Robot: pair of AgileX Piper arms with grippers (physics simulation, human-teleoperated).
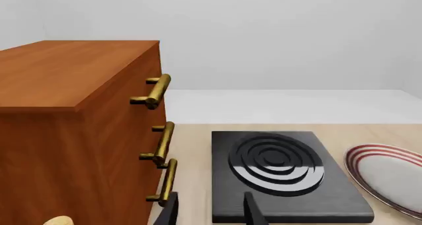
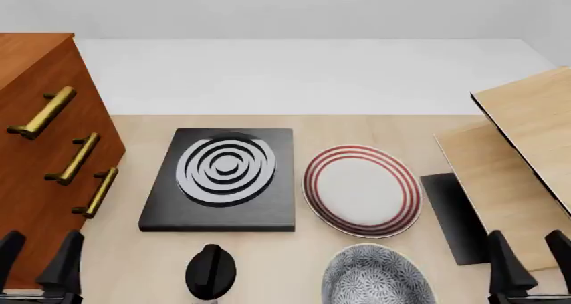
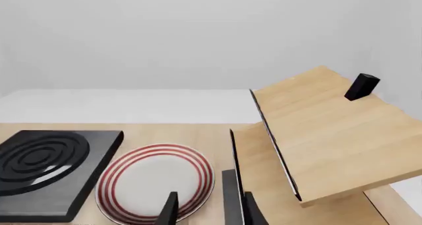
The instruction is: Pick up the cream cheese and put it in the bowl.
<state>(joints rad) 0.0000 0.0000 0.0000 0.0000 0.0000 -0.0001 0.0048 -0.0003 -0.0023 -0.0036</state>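
Both pairs of fingers stand parted with nothing between them. From the front camera the left gripper sits at the near left corner, its two dark fingertips rising just in front of the wooden cabinet, and the right gripper sits at the near right corner, close to the light wooden shelf unit — neither touches any object.

On the table a black stove plate with concentric silver rings lies beside the cabinet, whose three brass handles face the table. Just right of the stove rests the white plate with red rings, apart from the stove by a narrow gap. Nearer the camera than the plate, the bowl with its grey-blue speckled pattern is cut off by the lower edge of the picture; its rim lies just beside the plate. A black knob stands at the near edge, in front of the stove.

In the left wrist view the cabinet fills one side, with the stove and part of the plate beyond the fingertips. In the right wrist view the plate and the tilted wooden shelf show, with a small black block on the shelf's top panel.

Cream cheese is not visible in any of the three views — I cannot tell where it lies
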